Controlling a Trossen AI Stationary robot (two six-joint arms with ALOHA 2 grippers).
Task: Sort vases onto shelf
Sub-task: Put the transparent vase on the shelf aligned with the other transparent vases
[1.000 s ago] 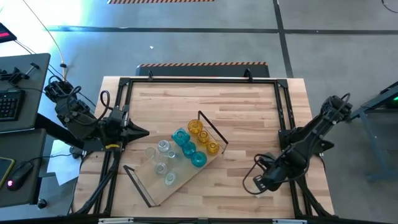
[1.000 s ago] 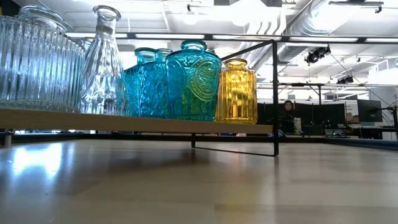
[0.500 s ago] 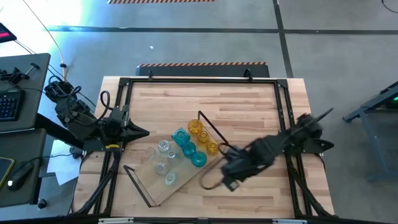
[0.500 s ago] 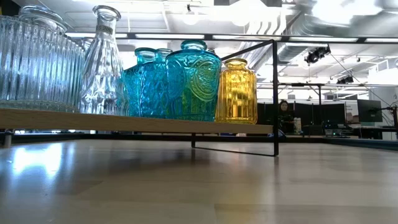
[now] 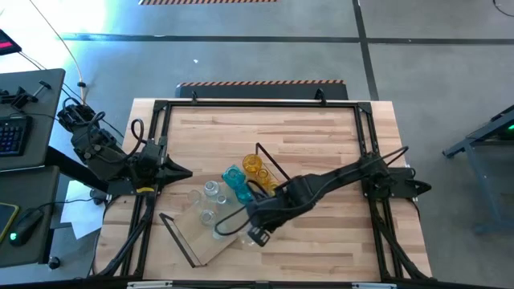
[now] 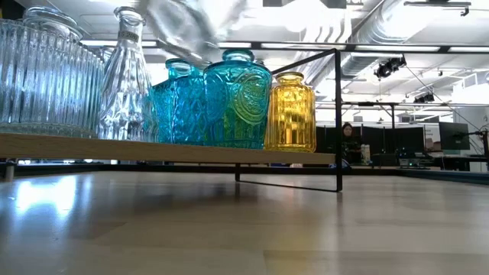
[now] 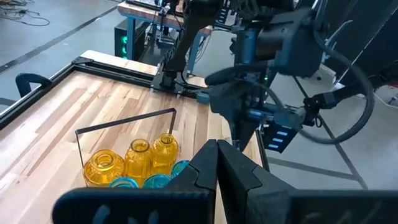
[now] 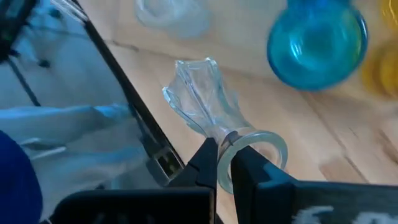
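Your right end effector is clenching the rim of a small clear glass vase with a fluted, flaring body, carrying it above the long light-wood shelf with thin black wire end frames; in the high view the dark right arm is reaching across the striped wooden worktop and covering the near half of the shelf, so you are seeing only part of the carried vase there. In the low view it is showing only as a blurred clear shape above the row of teal-blue glass vases. On the shelf the amber-yellow glass vases are standing beside one wire frame, the teal ones next to them and partly hidden under the arm, and the clear glass vases farther along. Your left end effector is sitting clenched and empty at the worktop's left edge, its fingertips pressed together, with the shelf cut off at that picture's lower edge.
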